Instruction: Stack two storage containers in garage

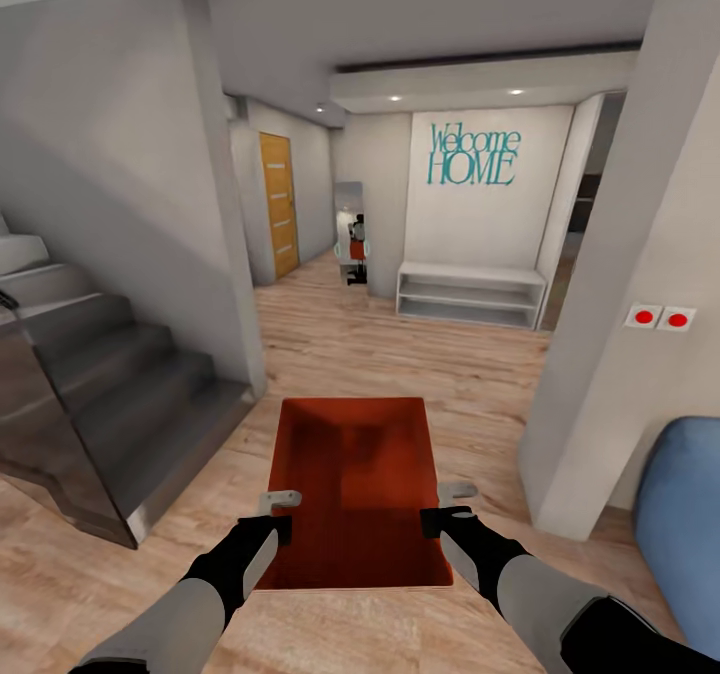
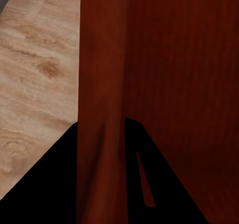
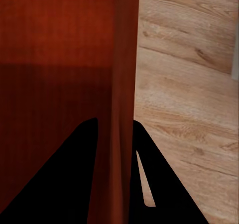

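Storage container (image 1: 352, 484) held low over wood-plank floor (image 1: 400, 344) near stairs (image 1: 100, 384), left tool (image 1: 283, 514) and right tool (image 1: 447, 507) each clamped on a side wall (rigid, light, smooth plastic; rim pinch likely slip-prone), honey-wood door (image 1: 279, 204) far left.

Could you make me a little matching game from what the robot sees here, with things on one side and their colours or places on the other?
Things:
1. storage container
2. door
3. "Welcome HOME" lettering
4. stairs

Colours and places:
A. teal, on the white wall ahead
B. dark grey, at the view's left
C. red-orange, held between the left hand and the right hand
D. honey wood, down the hall at the left

Pairs: 1-C, 2-D, 3-A, 4-B
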### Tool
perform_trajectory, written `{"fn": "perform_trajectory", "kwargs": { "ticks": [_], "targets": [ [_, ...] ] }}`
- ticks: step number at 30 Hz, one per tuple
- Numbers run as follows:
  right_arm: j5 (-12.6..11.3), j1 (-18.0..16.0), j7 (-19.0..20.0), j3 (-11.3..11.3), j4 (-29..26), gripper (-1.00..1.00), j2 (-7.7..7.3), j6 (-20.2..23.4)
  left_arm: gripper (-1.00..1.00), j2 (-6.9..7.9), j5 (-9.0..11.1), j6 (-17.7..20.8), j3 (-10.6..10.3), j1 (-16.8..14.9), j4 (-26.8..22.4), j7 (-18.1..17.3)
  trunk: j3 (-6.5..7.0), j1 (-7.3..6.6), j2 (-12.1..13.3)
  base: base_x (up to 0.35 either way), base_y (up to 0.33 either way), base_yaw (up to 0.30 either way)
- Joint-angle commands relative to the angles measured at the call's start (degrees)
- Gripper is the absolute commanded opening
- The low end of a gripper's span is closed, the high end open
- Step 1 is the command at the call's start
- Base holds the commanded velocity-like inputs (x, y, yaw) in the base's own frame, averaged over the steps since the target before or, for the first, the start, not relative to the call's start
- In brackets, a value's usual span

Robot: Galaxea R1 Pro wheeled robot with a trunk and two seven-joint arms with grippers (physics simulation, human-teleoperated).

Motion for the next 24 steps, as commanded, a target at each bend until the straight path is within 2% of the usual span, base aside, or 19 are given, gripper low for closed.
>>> {"fn": "perform_trajectory", "kwargs": {
  "ticks": [1, 24],
  "targets": [
    [0.6, -0.1, -0.3, -0.2, -0.3, -1.0, -0.56, -1.4, -1.0, 1.19, 0.7, 0.4, -0.1, 0.0, 0.1, 0.4, -0.12, 0.06, -0.1, 0.322, 0.0, 0.0],
    [0.6, -0.1, -0.3, -0.2, -0.3, -1.0, -0.53, -1.4, -1.0, 1.19, 0.7, 0.4, -0.1, 0.0, 0.1, 0.4, -0.12, 0.06, -0.1, 0.322, 0.0, 0.0]
  ]
}}
